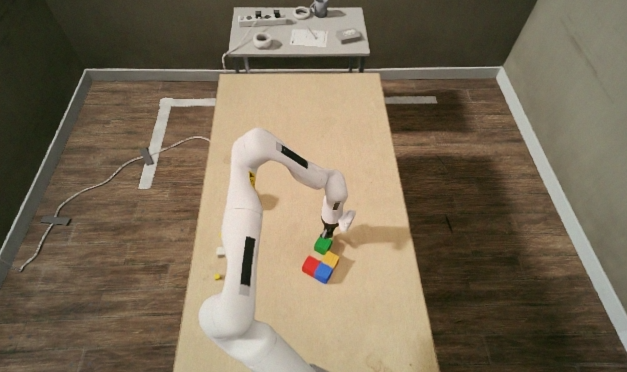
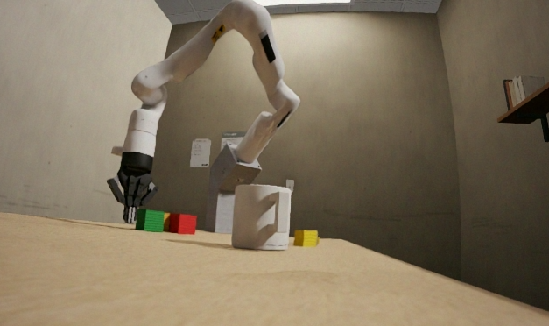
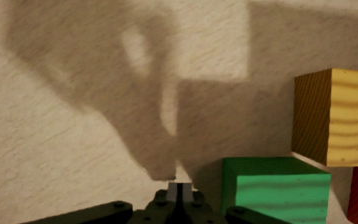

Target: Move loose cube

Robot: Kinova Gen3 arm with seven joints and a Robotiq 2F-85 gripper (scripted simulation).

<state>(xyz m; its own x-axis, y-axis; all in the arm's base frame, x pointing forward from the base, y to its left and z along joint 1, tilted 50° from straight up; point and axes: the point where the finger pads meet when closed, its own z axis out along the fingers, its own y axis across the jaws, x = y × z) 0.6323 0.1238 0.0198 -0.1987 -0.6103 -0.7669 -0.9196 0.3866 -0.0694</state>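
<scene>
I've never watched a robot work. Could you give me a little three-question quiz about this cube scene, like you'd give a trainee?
1. True or false: the hand is gripping the green cube.
2. Which cube is the loose one, apart from the group? A. red B. green C. blue
3. Fill in: beside the green cube, the hand's fingers are ____ (open/shut).

Key:
1. False. It is low beside the cube and holds nothing.
2. B. Red, blue and yellow sit together, and green is a little off the open corner.
3. Shut.
</scene>
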